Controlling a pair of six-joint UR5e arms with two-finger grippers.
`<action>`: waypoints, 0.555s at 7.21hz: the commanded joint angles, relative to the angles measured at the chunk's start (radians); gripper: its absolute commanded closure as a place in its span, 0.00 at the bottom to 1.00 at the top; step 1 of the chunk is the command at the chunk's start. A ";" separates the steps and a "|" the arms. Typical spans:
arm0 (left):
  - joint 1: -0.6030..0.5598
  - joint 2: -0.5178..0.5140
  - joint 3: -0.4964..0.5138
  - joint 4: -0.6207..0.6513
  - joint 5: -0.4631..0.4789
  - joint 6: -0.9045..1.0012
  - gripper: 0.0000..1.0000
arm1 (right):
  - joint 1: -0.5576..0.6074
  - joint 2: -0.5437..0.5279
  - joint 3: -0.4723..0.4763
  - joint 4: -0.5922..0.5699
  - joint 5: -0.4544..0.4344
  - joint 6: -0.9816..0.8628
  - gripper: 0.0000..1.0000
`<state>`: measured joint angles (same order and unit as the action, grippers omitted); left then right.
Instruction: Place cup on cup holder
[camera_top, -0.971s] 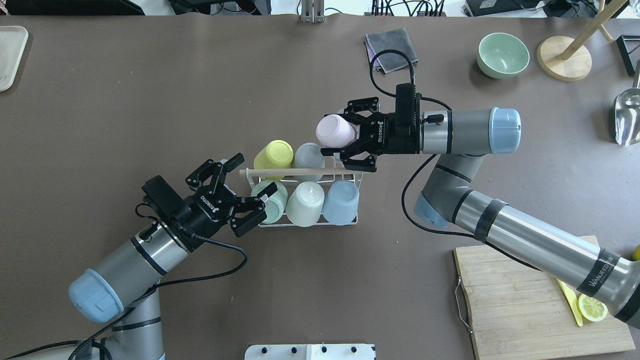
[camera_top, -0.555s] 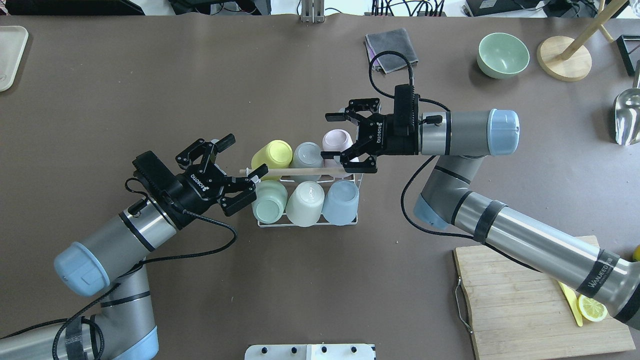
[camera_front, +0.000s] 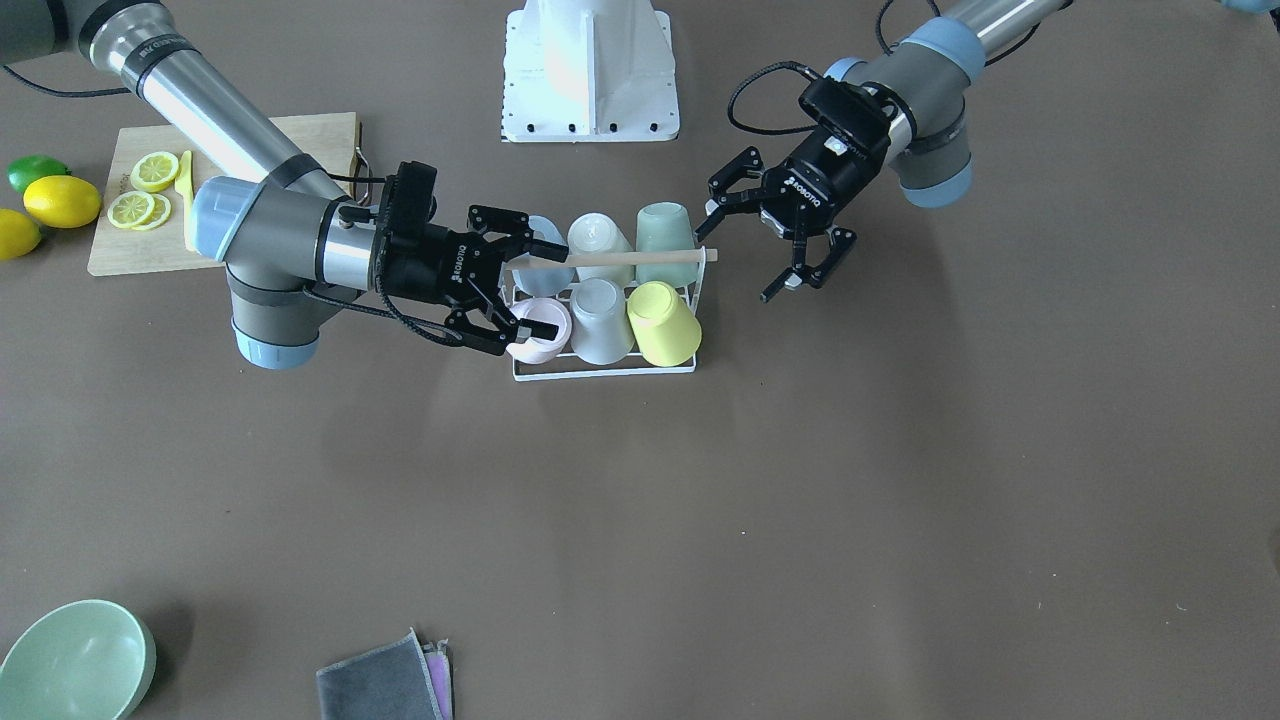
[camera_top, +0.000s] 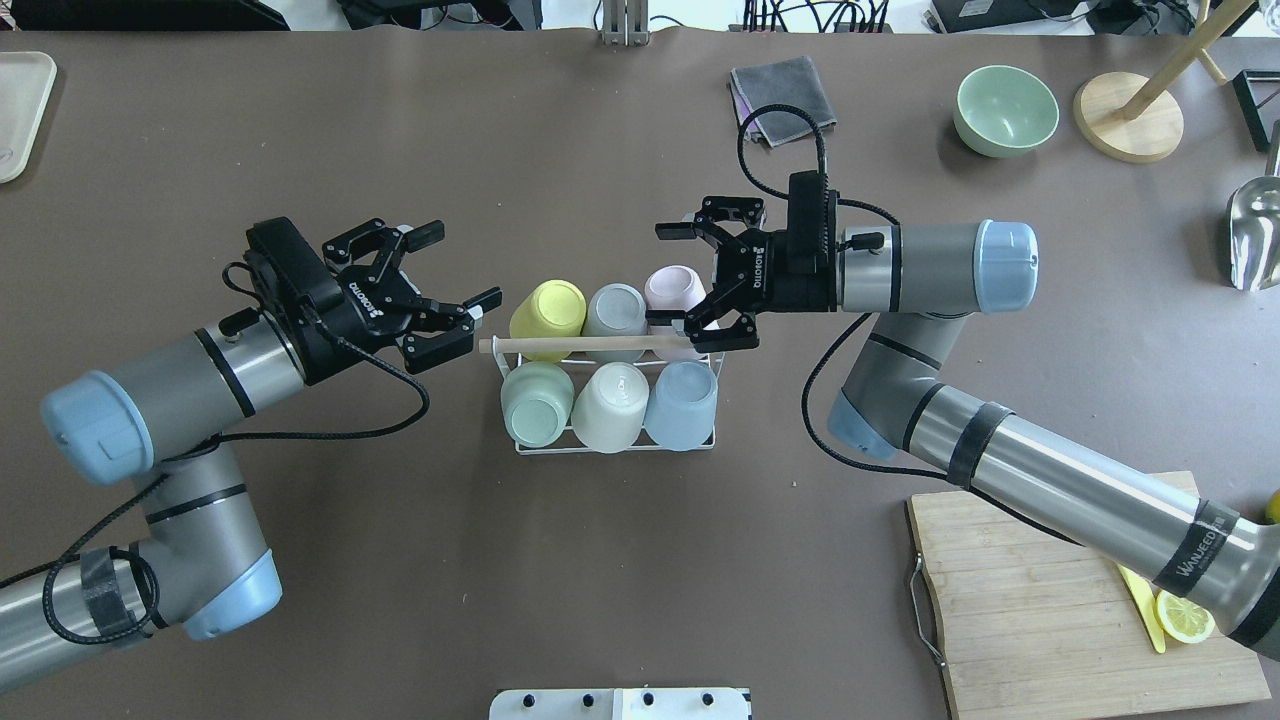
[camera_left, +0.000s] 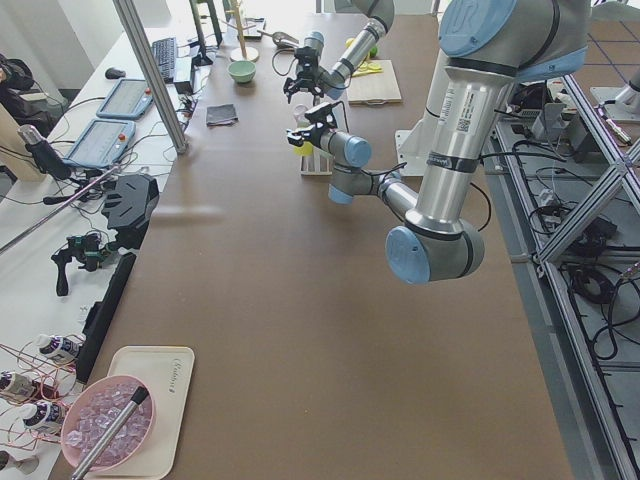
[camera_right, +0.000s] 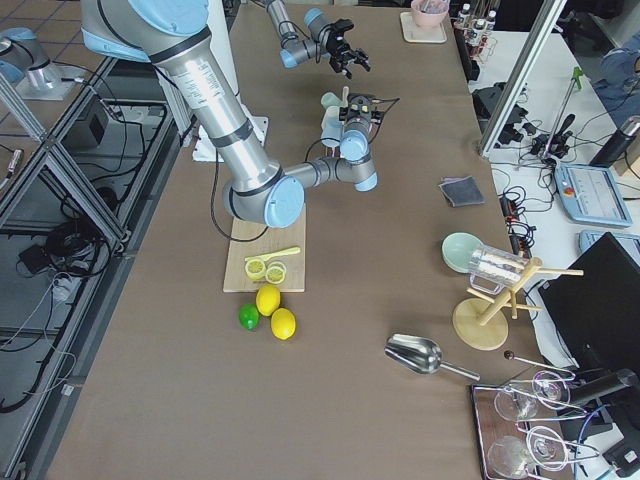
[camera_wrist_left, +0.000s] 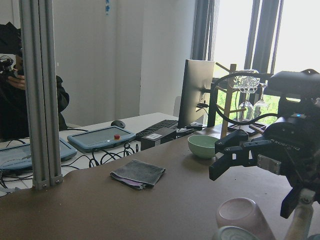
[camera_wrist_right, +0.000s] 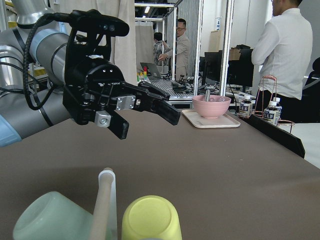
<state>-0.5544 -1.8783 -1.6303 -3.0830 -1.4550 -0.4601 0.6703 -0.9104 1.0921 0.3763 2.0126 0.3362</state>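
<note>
The cup holder (camera_top: 600, 345) is a white wire rack with a wooden rod on top, standing mid-table. It carries several upturned cups: yellow (camera_top: 545, 305), grey (camera_top: 612, 308), pink (camera_top: 672, 288), green (camera_top: 537, 403), cream (camera_top: 610, 405) and blue (camera_top: 682, 390). My right gripper (camera_top: 665, 275) is open, its fingers either side of the pink cup (camera_front: 535, 335) at the rack's far right corner. My left gripper (camera_top: 458, 265) is open and empty, just left of the rod's end. It also shows in the right wrist view (camera_wrist_right: 145, 117).
A grey cloth (camera_top: 783, 98), a green bowl (camera_top: 1006, 110) and a wooden stand (camera_top: 1128, 115) lie at the far right. A cutting board (camera_top: 1060, 600) with lemon slices is near right. A metal scoop (camera_top: 1255, 235) lies at the right edge and a tray (camera_top: 20, 110) at the far left.
My right gripper lowered the pink cup onto the rack's far right corner and opened. My left gripper drew back from the rack's left end, up and to the left.
</note>
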 joint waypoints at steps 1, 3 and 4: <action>-0.102 0.045 -0.003 0.079 -0.244 0.000 0.02 | 0.032 0.002 -0.006 -0.010 0.020 0.003 0.01; -0.255 0.073 -0.002 0.238 -0.440 0.003 0.02 | 0.096 0.016 -0.004 -0.103 0.104 0.006 0.01; -0.360 0.052 0.000 0.386 -0.600 0.003 0.02 | 0.145 0.019 0.002 -0.158 0.116 0.010 0.01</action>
<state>-0.8018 -1.8165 -1.6317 -2.8453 -1.8926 -0.4579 0.7651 -0.8965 1.0887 0.2781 2.1027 0.3422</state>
